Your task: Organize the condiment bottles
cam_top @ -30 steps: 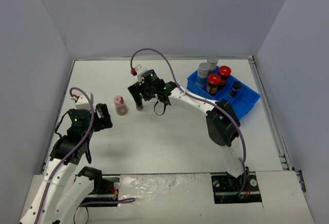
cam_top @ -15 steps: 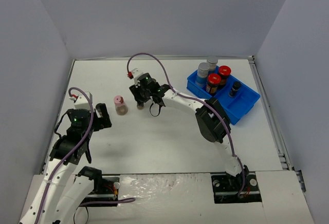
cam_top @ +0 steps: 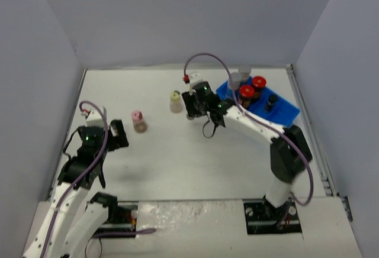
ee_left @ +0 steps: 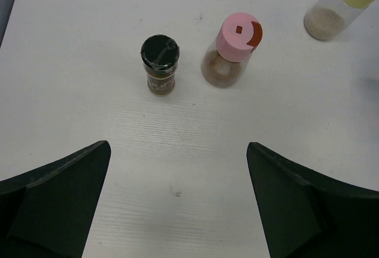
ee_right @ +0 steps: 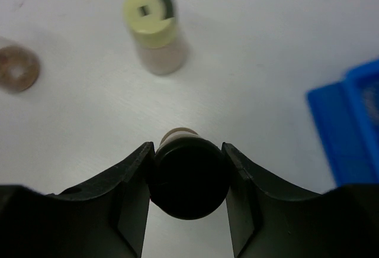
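Note:
My right gripper (cam_top: 192,109) is shut on a tiny dark-capped jar (ee_right: 188,178), held just left of the blue tray. In the right wrist view the black cap fills the gap between both fingers (ee_right: 133,181). A cream-lidded jar (cam_top: 176,101) (ee_right: 154,27) stands upright just left of that gripper. A pink-lidded jar (cam_top: 139,121) (ee_left: 237,45) stands further left. My left gripper (ee_left: 177,148) is open over bare table, with another tiny dark-capped jar (ee_left: 160,65) upright ahead of it, beside the pink-lidded one.
The blue divided tray (cam_top: 284,115) sits at the back right. It holds two grey-capped jars (cam_top: 235,80), two red-lidded jars (cam_top: 247,92) and one small dark-capped jar (cam_top: 271,101). Grey walls enclose the white table on three sides.

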Robot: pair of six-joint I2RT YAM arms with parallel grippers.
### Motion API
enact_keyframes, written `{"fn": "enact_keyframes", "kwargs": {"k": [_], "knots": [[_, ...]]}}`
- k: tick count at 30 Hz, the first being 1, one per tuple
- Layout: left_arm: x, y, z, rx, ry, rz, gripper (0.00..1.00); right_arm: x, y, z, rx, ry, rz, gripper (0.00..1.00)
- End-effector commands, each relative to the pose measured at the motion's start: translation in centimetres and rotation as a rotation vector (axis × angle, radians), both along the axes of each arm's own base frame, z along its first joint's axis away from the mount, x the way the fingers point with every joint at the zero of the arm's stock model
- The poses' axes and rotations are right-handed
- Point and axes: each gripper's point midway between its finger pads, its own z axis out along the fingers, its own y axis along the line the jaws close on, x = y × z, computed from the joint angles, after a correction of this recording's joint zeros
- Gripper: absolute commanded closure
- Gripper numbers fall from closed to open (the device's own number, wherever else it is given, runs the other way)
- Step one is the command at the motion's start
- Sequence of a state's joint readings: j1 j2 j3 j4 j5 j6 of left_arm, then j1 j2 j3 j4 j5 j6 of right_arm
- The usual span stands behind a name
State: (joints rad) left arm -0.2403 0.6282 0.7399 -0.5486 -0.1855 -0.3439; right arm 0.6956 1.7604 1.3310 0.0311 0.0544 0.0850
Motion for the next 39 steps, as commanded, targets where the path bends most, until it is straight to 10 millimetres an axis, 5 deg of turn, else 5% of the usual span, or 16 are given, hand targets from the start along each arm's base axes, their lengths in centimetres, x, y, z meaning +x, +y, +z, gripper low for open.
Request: {"fn": "enact_keyframes", "kwargs": {"k": [1,5,13,20,39], "knots": [[1.0,0.3,1.4,0.003,-0.053,0.017,0.03,2.3,-12.2,8.9,0.077,-0.167,-0.384,1.00],[1.0,0.2,1.4,0.001,-0.051,0.016,0.03,2.5,-21.7,9.5,0.075,-0.165,-0.657,1.00],[1.0,0.3,1.4,0.002,-0.051,0.018,0.03,2.4,-31.3,7.1,0.065,-0.131,-0.935,1.00],[0.9,0.4,1.6,0.000,-0.060,0.021,0.03,3.8,-33.6,3.5,0.056,-0.085,-1.026,1.00],[0.9,0.4,1.7,0.001,-0.063,0.020,0.03,5.9,-34.8,-2.5,0.021,-0.066,-1.099,1.00]]}}
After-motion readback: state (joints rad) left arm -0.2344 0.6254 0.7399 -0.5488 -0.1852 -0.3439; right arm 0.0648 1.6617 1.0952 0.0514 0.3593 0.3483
